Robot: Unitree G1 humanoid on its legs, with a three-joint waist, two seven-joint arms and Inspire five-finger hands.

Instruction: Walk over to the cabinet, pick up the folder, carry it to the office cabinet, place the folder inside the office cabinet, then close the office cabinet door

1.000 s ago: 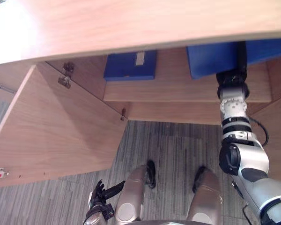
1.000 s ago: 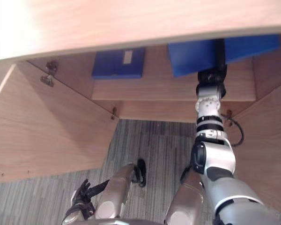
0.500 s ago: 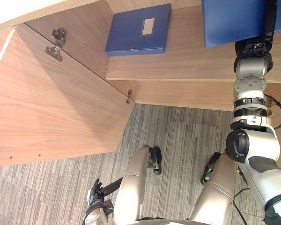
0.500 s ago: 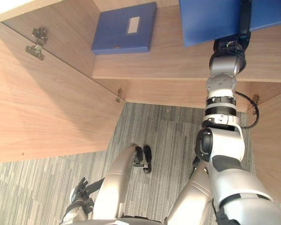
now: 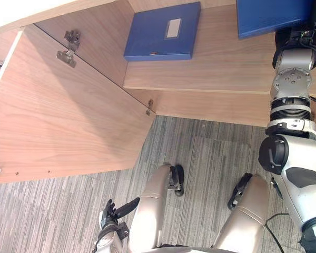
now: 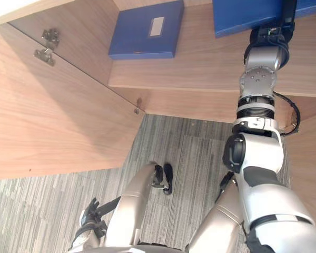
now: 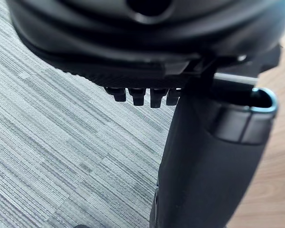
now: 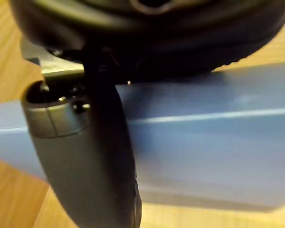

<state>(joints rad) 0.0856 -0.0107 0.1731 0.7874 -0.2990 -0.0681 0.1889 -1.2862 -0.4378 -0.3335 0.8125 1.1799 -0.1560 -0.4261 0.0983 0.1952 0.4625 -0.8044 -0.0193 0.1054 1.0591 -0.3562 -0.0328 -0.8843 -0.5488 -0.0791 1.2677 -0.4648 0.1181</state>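
Now, in the left eye view, we look down into the open office cabinet (image 5: 147, 13), and since a second ago the whole picture has shifted, so the camera has moved. Even so, measured against its neighbour, the blue folder (image 5: 271, 16) has gone deeper over the wooden shelf (image 5: 216, 68). It is held up by the right robot hand (image 5: 297, 38) at the end of the outstretched arm. We judge the placing nearly done, with release and the door still to come. A second blue folder (image 5: 163, 31) lies flat on the same shelf, well apart to the left and out of the way. The open door (image 5: 58, 121) swings wide on the left, its hinges (image 5: 68, 47) showing. The left robot hand (image 5: 113, 220) hangs low over the grey carpet (image 5: 205, 163), fingers loosely spread, far from that door. In the right eye view, the arm crosses the cabinet's opening and must come out before the door can shut. In the left wrist view, the relaxed fingers hold nothing above the carpet. In the right wrist view, the thumb lies clamped across the folder's blue face, pinching it; the fingers beneath are hidden.
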